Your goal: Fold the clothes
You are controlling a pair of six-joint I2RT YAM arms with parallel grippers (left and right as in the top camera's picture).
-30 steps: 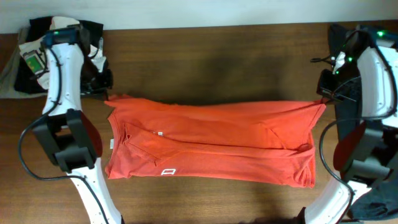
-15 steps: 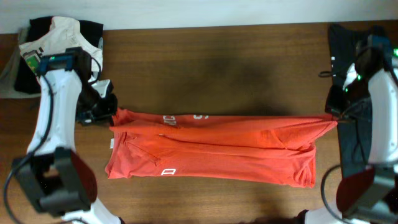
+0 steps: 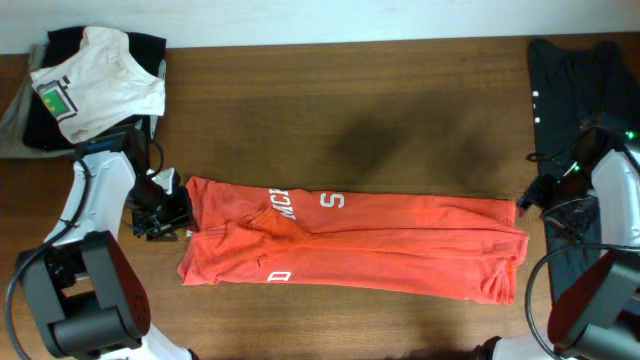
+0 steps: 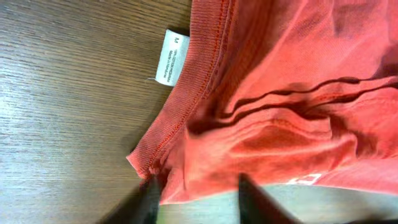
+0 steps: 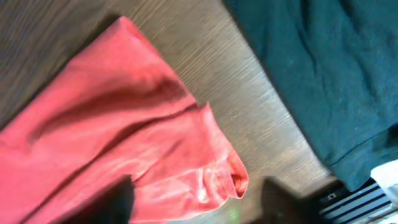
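T-shirt (image 3: 350, 240) lies as a long band across the middle of the overhead frame, white print up on the top flap. Its left end is at my left gripper (image 3: 165, 208), its right end at my right gripper (image 3: 524, 200).

Handling, my call:
- Thin soft cotton, light and limp, so it will sag and drag and won't hold a shape.
- Not slippery, not fragile.

Best holds, I judge: the ribbed collar edge (image 4: 180, 118) below the size tag (image 4: 171, 56), and the doubled hem corner (image 5: 233, 177) at lower centre of the right wrist view. Both are thicker layers with more bite.

Left fingers (image 4: 146, 199) are spread with the cloth edge between them, not clamped. Right fingers (image 5: 118, 199) are spread wider, either side of that corner.

The table (image 3: 400, 120) is dark matte wood, so expect some drag on cloth. White shirt (image 3: 95, 80) sits upper left and black garment (image 3: 570, 100) upper right, both apart from the T-shirt, the black one near its right end.
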